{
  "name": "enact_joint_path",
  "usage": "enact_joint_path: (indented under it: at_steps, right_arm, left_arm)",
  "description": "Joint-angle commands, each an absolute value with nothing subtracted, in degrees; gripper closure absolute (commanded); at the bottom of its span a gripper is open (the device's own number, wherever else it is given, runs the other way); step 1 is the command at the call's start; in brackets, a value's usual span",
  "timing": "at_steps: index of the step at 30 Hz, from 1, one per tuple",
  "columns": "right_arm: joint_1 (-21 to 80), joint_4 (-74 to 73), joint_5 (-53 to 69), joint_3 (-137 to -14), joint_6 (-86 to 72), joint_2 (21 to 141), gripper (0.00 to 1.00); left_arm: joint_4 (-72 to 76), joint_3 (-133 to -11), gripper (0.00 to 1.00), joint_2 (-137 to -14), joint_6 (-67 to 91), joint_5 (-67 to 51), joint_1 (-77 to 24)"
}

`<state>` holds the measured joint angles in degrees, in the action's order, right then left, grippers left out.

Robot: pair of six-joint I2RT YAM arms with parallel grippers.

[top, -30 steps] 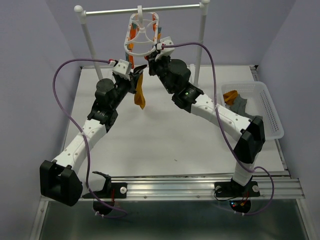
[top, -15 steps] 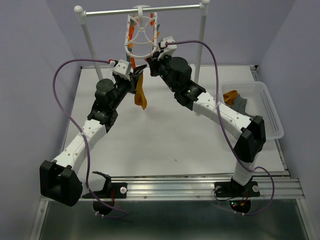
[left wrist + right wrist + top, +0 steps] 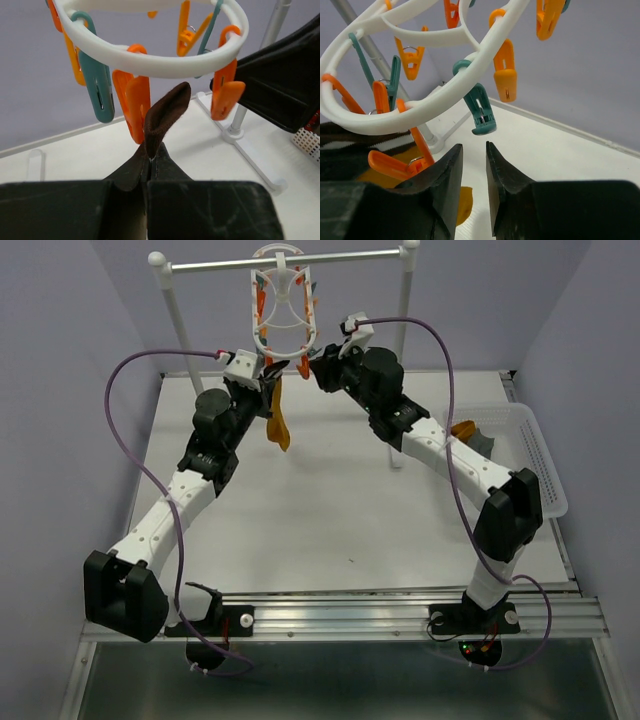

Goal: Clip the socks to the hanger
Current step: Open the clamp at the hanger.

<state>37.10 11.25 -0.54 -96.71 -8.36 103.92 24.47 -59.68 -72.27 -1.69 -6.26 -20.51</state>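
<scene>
The hanger [image 3: 284,302] hangs from the rail [image 3: 220,264] at the top centre of the overhead frame, and both arms reach up to its lower rim. The left fingers [image 3: 270,376] are clenched on a mustard sock [image 3: 277,422], which dangles free below them, clear of the worktop [image 3: 320,510]. The right fingers [image 3: 312,368] sit just to the right in the frame, near the left ones but apart.

Bare worktop spreads across the middle and lower frame. The rail's two posts stand close on either side of the arms, and purple walls close in at the left, right and back. At the right edge a clear basket [image 3: 535,465] holds an orange sock [image 3: 461,428] and a grey sock [image 3: 483,445].

The left wrist view gives what the overhead one cannot. A dark cuff [image 3: 167,110] pokes up from between the shut fingers. It lies against or just in front of an orange clip [image 3: 132,105] under the hanger's white ring. I cannot tell whether that clip bites the cuff. The right arm's black body fills the right edge of this view.

In the right wrist view the fingers [image 3: 447,170] are parted by a narrow gap with nothing between them. A teal clip [image 3: 480,111] hangs just above the gap without touching them. Striped cuff and mustard fabric show at the lower left.
</scene>
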Motion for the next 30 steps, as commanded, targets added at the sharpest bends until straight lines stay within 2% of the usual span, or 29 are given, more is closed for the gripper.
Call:
enact_joint_path:
  at_steps: [1, 6, 8, 17, 26, 30]
  right_arm:
    - [36.57, 12.92, 0.70, -95.72, -6.16, 98.97, 0.67]
    - [35.95, 13.62, 0.26, -93.87, -2.74, 97.39, 0.61]
    - [35.95, 14.58, 2.53, -91.86, 1.73, 96.07, 0.56]
    - [35.95, 17.05, 8.52, -83.59, 12.03, 90.44, 0.47]
    - [34.02, 19.24, 20.02, -81.29, 10.13, 88.33, 0.41]
    - [32.26, 20.91, 26.44, -82.44, 9.05, 90.09, 0.34]
  left_arm:
    - [27.25, -64.77, 1.00, -71.72, -2.64, -3.69, -20.48]
    - [25.67, -67.76, 1.00, -72.16, -3.69, -3.78, -20.48]
    - [24.97, -68.99, 1.00, -72.33, -4.30, -5.35, -20.57]
    - [22.76, -71.01, 1.00, -72.25, -5.62, -8.53, -21.27]
    - [21.53, -71.72, 1.00, -73.04, -5.63, -8.18, -21.71]
    - [21.62, -71.63, 1.00, -73.30, -5.54, -8.00, -21.62]
